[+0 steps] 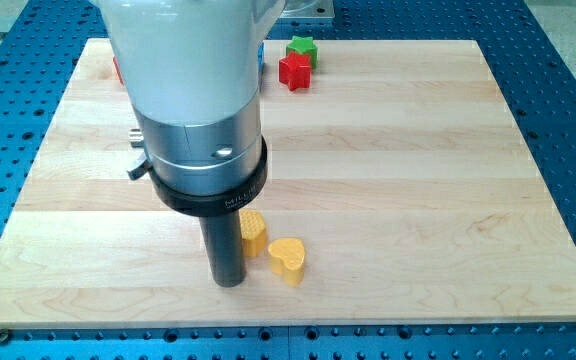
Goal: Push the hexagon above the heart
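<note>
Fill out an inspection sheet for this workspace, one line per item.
Surface: pale wooden board on a blue perforated base.
Job's things: yellow hexagon block behind my tip on its right; yellow heart block lower right of it.
Clutter: red star block, green star block at the top; red and blue slivers behind the arm.
Hand: none, rod only.
Cables: nothing seen.
Surroundings: grey surface beyond the base, metal bracket at the top, dark object at the left edge.
</note>
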